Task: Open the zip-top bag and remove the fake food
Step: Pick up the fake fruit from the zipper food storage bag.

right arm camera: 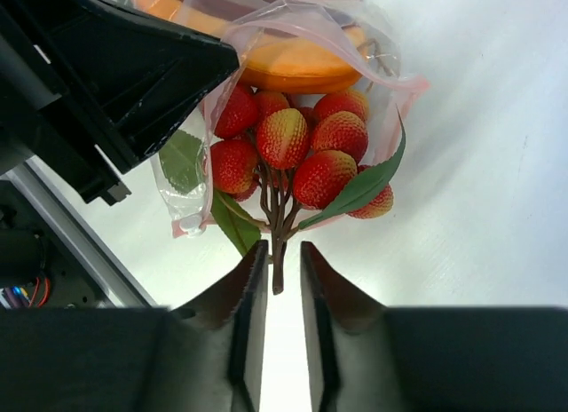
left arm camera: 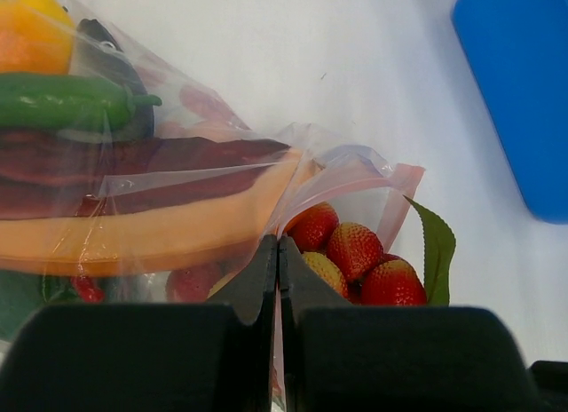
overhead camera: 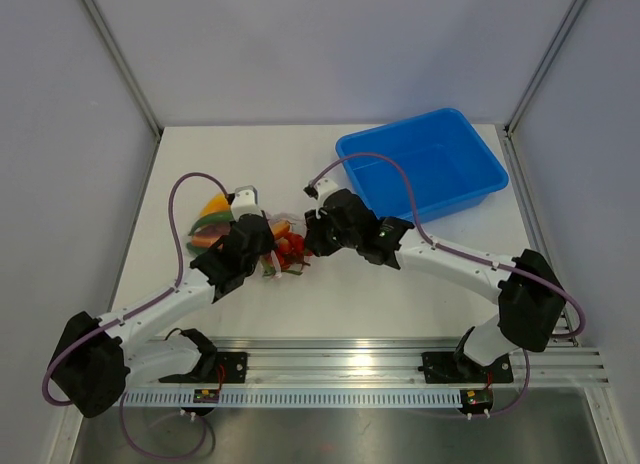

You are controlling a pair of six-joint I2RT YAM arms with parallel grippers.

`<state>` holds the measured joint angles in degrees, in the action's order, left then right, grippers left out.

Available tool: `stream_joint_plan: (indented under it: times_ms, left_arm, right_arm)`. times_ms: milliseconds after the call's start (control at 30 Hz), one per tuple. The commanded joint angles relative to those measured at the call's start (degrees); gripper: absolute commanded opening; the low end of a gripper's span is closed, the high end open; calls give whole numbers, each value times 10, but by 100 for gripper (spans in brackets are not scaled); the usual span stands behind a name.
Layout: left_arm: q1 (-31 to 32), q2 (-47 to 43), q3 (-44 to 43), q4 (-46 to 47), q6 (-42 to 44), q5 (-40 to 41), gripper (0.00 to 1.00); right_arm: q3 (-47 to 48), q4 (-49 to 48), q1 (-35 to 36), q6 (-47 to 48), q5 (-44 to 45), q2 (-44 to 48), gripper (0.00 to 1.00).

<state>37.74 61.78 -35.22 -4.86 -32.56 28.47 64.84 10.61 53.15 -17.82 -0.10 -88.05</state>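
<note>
Zip-top bag [left arm camera: 177,177] lies on the bench [overhead camera: 380,294], well to the left of the blue bin [overhead camera: 420,174] and nearer the arm bases than the bin is. Its mouth faces the bin and already gapes.

The bench is pale and smooth, so the bag would probably slide if it were tugged with nothing holding it. The bin sits apart from both arms, with nothing in it that I can see.

The bag is thin, clear, crinkly film that is soft, light and slippery. I judge the pinkish zip edge to be the only part firm enough to pinch. The left tool [left arm camera: 279,252] is clenched on that film at the mouth, on the side away from the bin, its jaws pressed flat together with plastic between them.

The fake food [left arm camera: 142,239] fills the bag with orange, green, yellow and dark red pieces. They look like hard, light plastic, not fragile, though likely to roll.

A bunch of red berries [right arm camera: 302,150] lies half out of the mouth on the bin side, with its leaves on the bench. Its thin stem [right arm camera: 278,217] is the natural handle, but it is narrow and easy to miss. The right tool [right arm camera: 282,249] is released, its jaws a little apart with the stem's end between them and gripping nothing.
</note>
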Motion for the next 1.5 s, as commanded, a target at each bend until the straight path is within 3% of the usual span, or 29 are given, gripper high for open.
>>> stream_joint_plan:
  times_ms: [0,167,267,600,700,800,833,933,967,1467]
  left_arm:
    - [-5,3,-18,20,-9,-10,0]
    - [-5,3,-18,21,-11,-13,0]
    - [-5,3,-17,21,-10,-15,0]
    - [-6,-7,-14,21,-13,-17,0]
    - [-6,-9,-13,22,-14,-19,0]
    - [-6,-9,-13,22,-14,-19,0]
    - [-6,-10,-13,22,-14,-19,0]
    - [-6,-9,-13,22,-14,-18,0]
    - [-6,-8,-13,23,-14,-18,0]
    - [-32,2,-11,16,-36,-44,0]
  right_arm:
    - [38,47,-7,10,-29,11,30]
    - [32,52,-5,2,-66,-18,49]
    - [29,49,-5,-4,-80,-29,55]
    - [46,45,-6,-37,-115,-84,55]
    - [50,38,-6,-46,-127,-109,48]
    - [56,31,-6,-48,-135,-119,29]
    - [56,30,-6,-47,-137,-120,18]
    - [48,17,-6,-47,-142,-111,9]
    - [44,16,-6,-46,-141,-108,2]
    - [33,66,-14,-33,-74,-28,0]
